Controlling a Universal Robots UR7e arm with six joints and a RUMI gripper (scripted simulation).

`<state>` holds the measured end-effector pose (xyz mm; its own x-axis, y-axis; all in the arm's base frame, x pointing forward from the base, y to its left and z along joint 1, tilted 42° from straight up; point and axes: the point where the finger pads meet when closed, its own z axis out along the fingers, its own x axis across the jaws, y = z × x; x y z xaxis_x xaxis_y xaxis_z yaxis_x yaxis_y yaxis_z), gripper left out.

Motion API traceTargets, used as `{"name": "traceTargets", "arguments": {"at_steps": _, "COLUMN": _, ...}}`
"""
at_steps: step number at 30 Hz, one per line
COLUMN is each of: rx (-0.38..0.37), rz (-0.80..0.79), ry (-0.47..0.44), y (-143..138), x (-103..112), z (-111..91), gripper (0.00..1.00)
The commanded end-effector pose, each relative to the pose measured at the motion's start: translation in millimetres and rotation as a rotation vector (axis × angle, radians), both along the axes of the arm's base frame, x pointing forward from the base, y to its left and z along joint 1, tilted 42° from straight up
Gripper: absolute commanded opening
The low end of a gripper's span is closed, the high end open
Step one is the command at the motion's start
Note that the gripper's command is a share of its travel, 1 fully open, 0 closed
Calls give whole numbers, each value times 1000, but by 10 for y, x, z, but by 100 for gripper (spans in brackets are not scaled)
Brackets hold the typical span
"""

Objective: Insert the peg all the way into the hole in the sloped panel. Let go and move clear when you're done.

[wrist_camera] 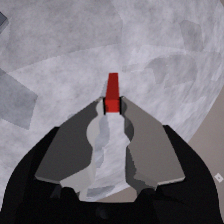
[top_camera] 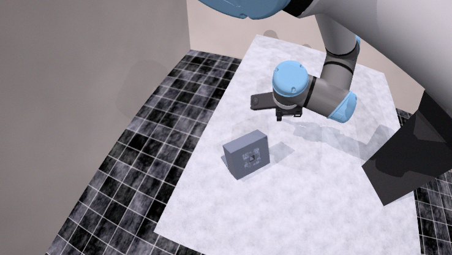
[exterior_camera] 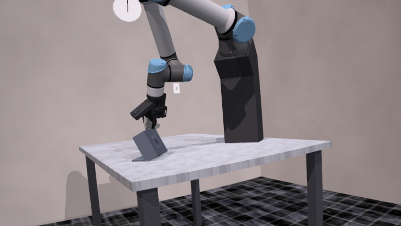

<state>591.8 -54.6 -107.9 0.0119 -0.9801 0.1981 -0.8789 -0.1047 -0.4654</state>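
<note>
Gripping a slim red peg [wrist_camera: 113, 92] between nearly closed jaws, the robot's black hand [wrist_camera: 113, 107] hovered above the white marbled desk [exterior_camera: 224, 157], just behind the grey sloped panel block [top_camera: 246, 153].

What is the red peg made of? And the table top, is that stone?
The peg looks like plain plastic or painted metal: flat, even red, no shine. The table top looks like pale stone or marble, with cloudy grey mottling, but it could be a printed surface.
</note>
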Motion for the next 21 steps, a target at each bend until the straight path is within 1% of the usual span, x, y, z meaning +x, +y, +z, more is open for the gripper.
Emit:
{"name": "traceTargets", "arguments": {"at_steps": 1, "rx": -13, "rz": -13, "ry": -17, "y": 21, "x": 101, "z": 97, "gripper": 0}}
{"name": "traceTargets", "arguments": {"at_steps": 21, "rx": -39, "rz": -44, "ry": -61, "y": 117, "x": 326, "z": 323, "gripper": 0}}
